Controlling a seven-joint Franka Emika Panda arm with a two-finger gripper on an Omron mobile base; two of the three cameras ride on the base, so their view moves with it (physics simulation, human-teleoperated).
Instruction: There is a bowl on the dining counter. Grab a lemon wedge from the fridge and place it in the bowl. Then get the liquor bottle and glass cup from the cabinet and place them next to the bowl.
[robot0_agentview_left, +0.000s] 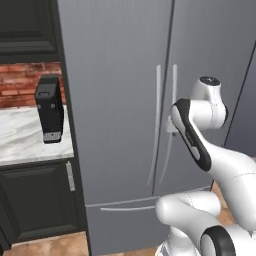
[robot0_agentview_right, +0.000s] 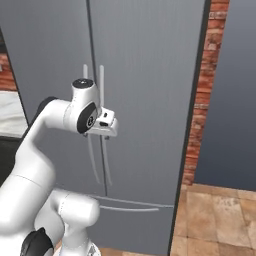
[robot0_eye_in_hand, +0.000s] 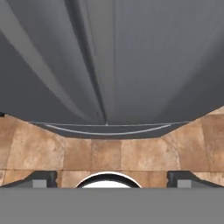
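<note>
You're right up against the fridge (robot0_agentview_left: 120, 100) now, both doors closed; the gripper (robot0_eye_in_hand: 112, 178) sits just in front of the pair of long curved handles (robot0_agentview_right: 94, 90), jaws spread wide and holding nothing; in the hand view the two dark fingertips (robot0_eye_in_hand: 41, 178) stand far apart at the bottom edge, cut off so you see little more than their tops; ahead of the hand the door seam runs down to the lower drawer's handle (robot0_eye_in_hand: 107, 131), with brown floor tiles (robot0_eye_in_hand: 109, 153) below; from the left base view the forearm hides the gripper itself, so you can't tell whether it touches a handle; off to the hand's left, a dark appliance (robot0_agentview_left: 49, 107) stands on a marble worktop (robot0_agentview_left: 25, 135), its details too blurred to name.
</note>
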